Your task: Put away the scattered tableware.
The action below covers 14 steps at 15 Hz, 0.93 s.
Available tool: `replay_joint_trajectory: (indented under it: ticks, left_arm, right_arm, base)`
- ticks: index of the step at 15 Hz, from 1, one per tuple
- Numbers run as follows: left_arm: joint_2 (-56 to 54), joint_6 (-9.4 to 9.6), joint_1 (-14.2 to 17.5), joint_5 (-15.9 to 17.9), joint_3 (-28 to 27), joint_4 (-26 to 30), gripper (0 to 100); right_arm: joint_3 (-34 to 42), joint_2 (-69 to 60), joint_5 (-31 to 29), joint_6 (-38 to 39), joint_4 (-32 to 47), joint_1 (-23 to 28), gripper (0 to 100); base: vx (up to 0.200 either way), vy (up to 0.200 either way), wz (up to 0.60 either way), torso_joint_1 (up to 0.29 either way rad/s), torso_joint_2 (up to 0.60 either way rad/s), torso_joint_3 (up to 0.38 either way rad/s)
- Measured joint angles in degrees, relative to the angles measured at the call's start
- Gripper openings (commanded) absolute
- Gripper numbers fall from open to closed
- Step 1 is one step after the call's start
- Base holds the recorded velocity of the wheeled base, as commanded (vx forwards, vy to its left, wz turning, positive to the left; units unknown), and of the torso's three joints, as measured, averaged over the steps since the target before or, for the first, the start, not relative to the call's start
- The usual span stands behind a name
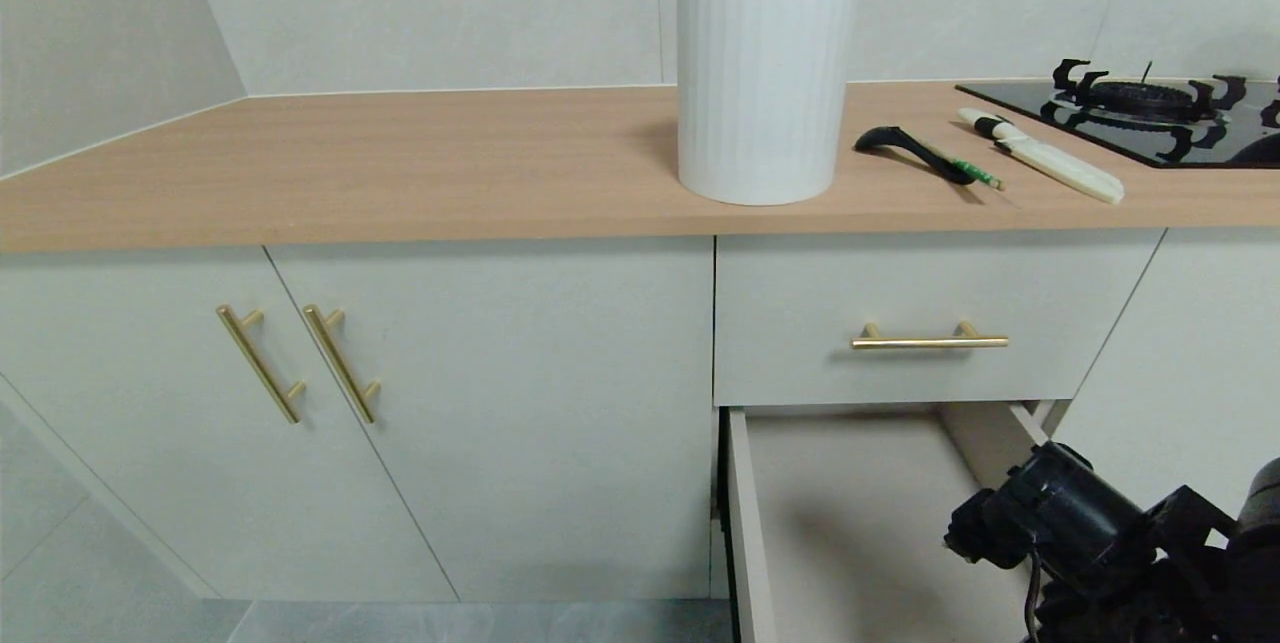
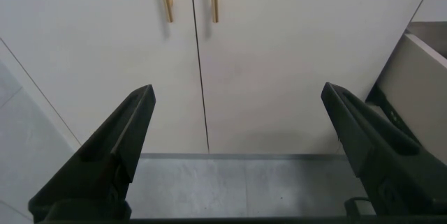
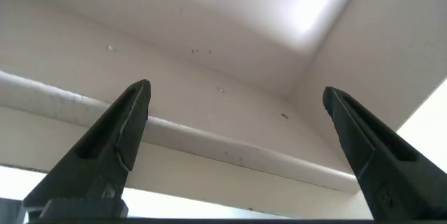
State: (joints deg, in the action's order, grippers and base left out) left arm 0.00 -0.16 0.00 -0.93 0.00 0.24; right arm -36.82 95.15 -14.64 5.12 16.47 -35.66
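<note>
On the wooden countertop (image 1: 400, 163) lie a black spoon (image 1: 915, 151) with a green handle and a white knife (image 1: 1050, 163) with a black band, just right of a tall white ribbed container (image 1: 760, 63). Below them the lower drawer (image 1: 850, 513) is pulled out and holds nothing. My right arm (image 1: 1090, 533) hangs over the drawer's right side. My right gripper (image 3: 237, 91) is open, pointing into an inner corner of the drawer (image 3: 293, 98). My left gripper (image 2: 237, 93) is open and holds nothing, low in front of the cabinet doors (image 2: 279, 63).
A black gas hob (image 1: 1150, 113) occupies the counter's far right. The upper drawer (image 1: 930, 341) is closed, with a gold bar handle. Two cabinet doors with gold handles (image 1: 300, 363) are on the left. The open drawer's side (image 2: 419, 77) is close to the left gripper. Grey floor (image 2: 230, 182) lies below.
</note>
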Motion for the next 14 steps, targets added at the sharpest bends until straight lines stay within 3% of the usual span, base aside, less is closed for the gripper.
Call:
replay_joint_trajectory:
  ticks: [6,14]
  left_arm:
    - [0.0,0.00,0.0,0.0,0.0,0.0,100]
    - [0.0,0.00,0.0,0.0,0.0,0.0,100]
  right_arm:
    - [-6.0,-1.5,-0.9,10.0,-2.3,0.7,100]
    - [-7.0,-5.7,-3.4,10.3,-6.1,3.6,100]
  base:
    - [0.000,0.000,0.00,0.000,0.00,0.000]
    - [0.000,0.000,0.00,0.000,0.00,0.000]
